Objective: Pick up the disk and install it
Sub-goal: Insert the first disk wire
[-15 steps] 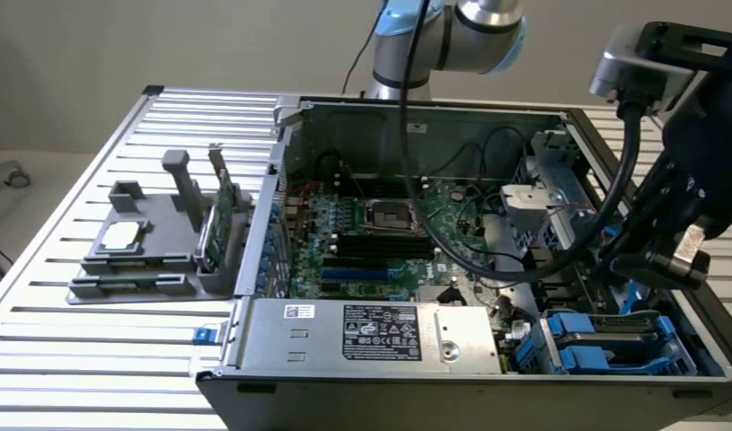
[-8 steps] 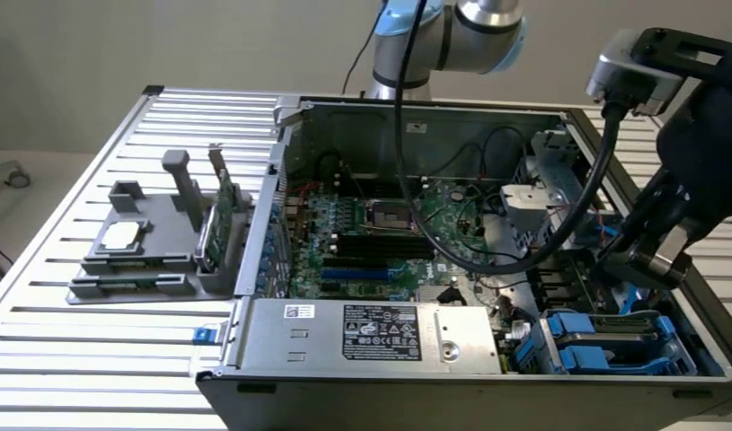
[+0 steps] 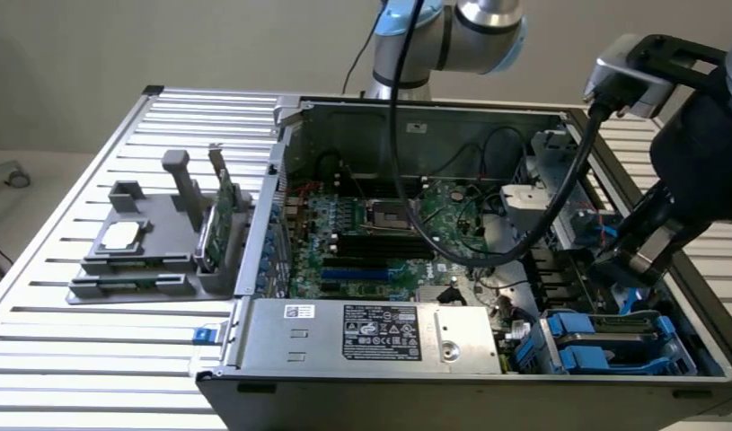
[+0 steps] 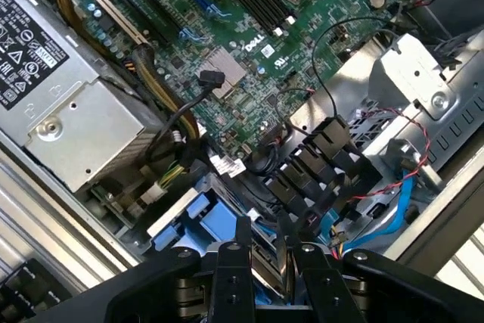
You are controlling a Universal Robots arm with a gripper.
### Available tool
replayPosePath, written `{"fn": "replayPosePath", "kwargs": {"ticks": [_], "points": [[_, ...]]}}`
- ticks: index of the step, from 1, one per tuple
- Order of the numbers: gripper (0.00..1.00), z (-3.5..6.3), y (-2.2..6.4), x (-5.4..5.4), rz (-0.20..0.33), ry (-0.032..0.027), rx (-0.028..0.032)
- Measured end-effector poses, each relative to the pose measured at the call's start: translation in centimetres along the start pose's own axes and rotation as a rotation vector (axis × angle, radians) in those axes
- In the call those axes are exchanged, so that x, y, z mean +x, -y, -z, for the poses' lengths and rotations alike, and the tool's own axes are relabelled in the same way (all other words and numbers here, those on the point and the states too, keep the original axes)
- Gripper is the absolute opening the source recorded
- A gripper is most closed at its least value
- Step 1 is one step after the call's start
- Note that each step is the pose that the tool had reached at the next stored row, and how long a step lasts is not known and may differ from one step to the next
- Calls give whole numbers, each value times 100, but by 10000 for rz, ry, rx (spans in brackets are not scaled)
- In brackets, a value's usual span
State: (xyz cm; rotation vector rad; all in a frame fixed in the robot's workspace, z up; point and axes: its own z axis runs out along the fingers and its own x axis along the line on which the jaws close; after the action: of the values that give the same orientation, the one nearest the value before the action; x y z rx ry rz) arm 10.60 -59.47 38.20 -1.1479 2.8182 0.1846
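Blue-railed and silver-grey, the disk (image 3: 608, 339) (image 4: 210, 213) sits low in the bay at the lower right of the computer case (image 3: 378, 117), the gripper (image 3: 635, 265) (image 4: 263, 238) above it, part-open and holding nothing

Arm comes down at exterior view's right, wrist tilted; gripper (image 3: 626, 268) low, fingers (image 4: 231, 277) part-closed, nothing btwn them.

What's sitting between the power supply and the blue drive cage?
A bundle of black and yellow cables runs across that gap, seen in the wrist view.
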Motion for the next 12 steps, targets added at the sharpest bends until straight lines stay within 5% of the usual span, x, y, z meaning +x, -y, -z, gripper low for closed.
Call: {"fn": "replayPosePath", "kwargs": {"ticks": [6,12], "points": [[28,-37,3,5,-820,182,-13],[28,-45,6,4,-1398,304,-16]]}}
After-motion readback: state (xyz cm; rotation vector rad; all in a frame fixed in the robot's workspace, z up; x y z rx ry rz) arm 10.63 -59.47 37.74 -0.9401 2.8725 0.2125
